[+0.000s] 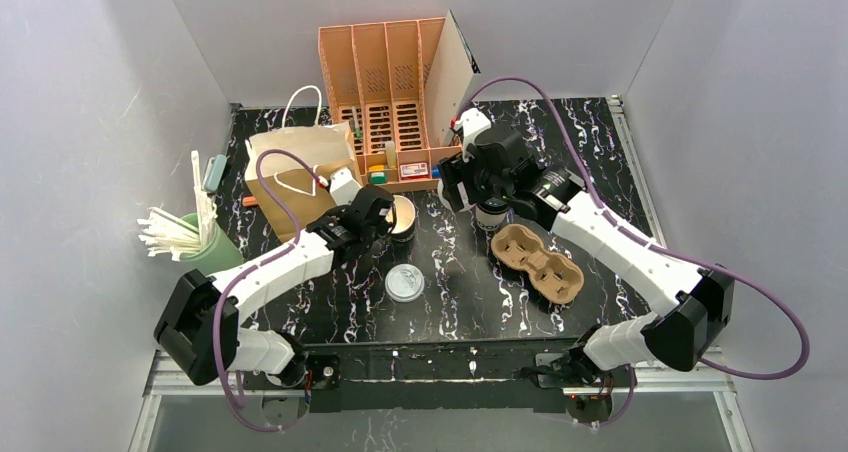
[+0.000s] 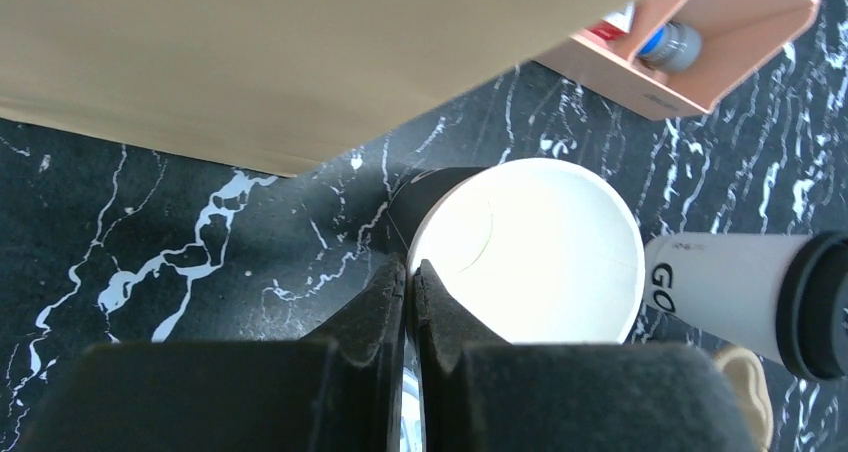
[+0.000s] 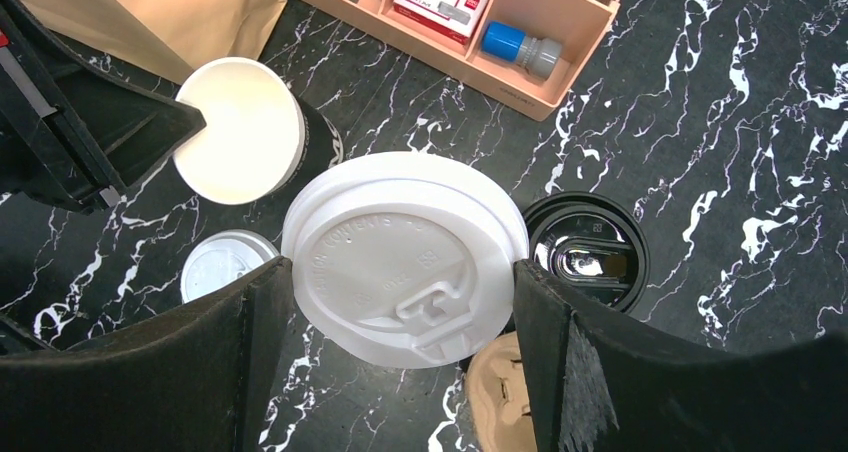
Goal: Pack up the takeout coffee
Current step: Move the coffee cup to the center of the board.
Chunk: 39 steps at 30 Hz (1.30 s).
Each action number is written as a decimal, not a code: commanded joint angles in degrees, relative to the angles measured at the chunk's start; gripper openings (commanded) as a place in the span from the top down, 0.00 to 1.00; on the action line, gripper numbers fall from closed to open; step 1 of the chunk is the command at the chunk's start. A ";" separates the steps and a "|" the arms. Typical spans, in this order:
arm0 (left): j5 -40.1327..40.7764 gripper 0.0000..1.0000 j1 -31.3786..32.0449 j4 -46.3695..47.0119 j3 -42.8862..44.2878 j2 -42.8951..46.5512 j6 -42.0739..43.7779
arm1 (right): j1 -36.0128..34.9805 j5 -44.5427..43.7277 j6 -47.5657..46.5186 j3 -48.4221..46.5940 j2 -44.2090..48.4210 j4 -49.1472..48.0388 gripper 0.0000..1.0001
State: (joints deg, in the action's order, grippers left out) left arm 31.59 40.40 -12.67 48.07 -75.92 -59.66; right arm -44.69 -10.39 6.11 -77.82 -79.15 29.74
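**Q:** Where is the cup (image 2: 530,262), and how is it set?

**A:** It is stood on the table (image 1: 460,262), just beside the bag (image 1: 300,162). The mouth is up, the long axis is vertical, and no lid is fitted.

**Q:** How are the jaws set?

**A:** The left gripper (image 2: 410,287) is closed to a slit on the cup's rim wall. The right gripper (image 3: 400,282) is spread wide, with the white lid (image 3: 390,227) clamped between its fingers.

**Q:** How is the cup to be handled?

**A:** It is judged light, thin-walled and easily crushed. A pinch at the rolled rim is advised, and tilting is to be avoided.
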 commanded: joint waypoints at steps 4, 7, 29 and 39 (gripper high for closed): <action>-5.77 1.00 3.16 -3.00 4.15 3.69 4.13 | 0.21 -1.77 1.76 2.28 7.42 1.42 0.30; -7.38 1.00 6.78 -3.85 5.98 3.24 5.26 | 0.16 -2.55 2.89 3.89 9.86 3.20 0.30; -1.67 0.95 23.67 -8.87 17.00 -13.13 8.41 | 0.20 5.56 12.35 8.39 20.99 21.63 0.29; -1.17 0.54 23.71 -10.93 18.47 -9.26 12.03 | 0.21 8.53 12.83 6.87 17.22 24.79 0.28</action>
State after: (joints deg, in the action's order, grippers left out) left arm 27.49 63.88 -21.19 64.77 -89.25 -49.82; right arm -44.64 -4.49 18.31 -68.88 -59.27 52.01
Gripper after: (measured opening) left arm 0.378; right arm 0.831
